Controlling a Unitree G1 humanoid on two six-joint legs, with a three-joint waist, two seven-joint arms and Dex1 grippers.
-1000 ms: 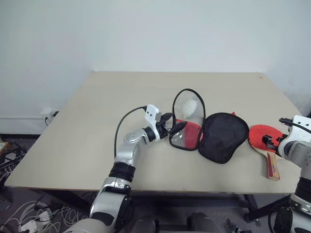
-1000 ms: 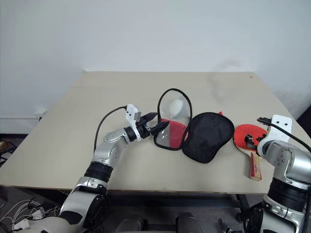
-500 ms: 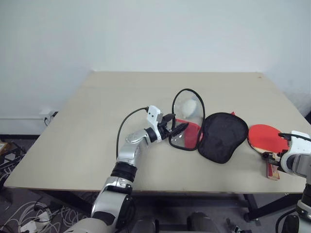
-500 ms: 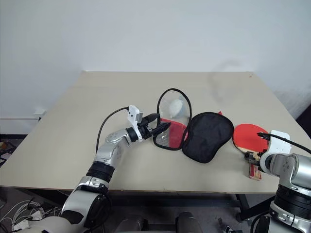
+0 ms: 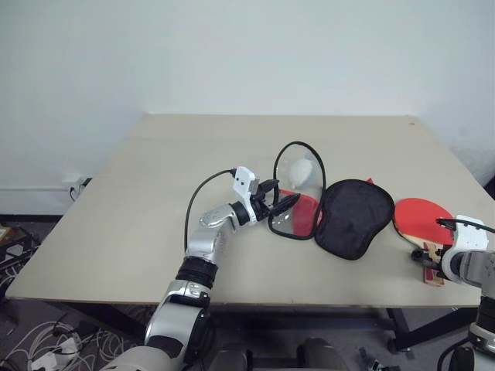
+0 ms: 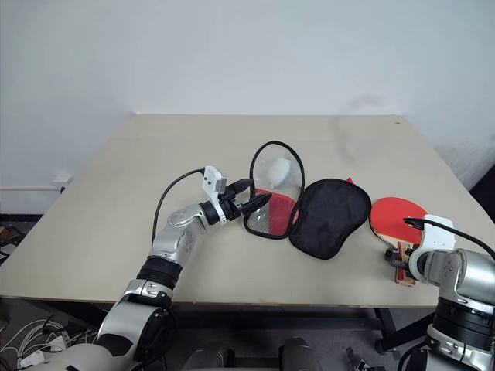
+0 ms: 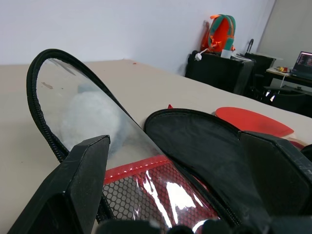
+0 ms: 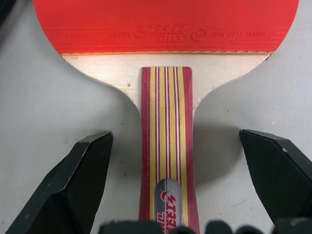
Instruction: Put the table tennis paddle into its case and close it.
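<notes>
Paddle (image 8: 165,29) flat on desk (image 5: 155,193) right of the unzipped case (image 5: 340,216), handle sticker illegible; right tool (image 8: 175,170) spread astride handle, ungripped; left tool (image 5: 280,204) spread at case's rim.

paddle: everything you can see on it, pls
The table tennis paddle lies flat on the tan table near its right front edge, just right of the opened case. Round red rubber face up, printed branding along its lower edge, pale wood shoulders, striped red-and-yellow handle with a silver-and-red label. The handle points toward the robot. The right gripper straddles the handle, open, its fingers clear on either side.
</notes>
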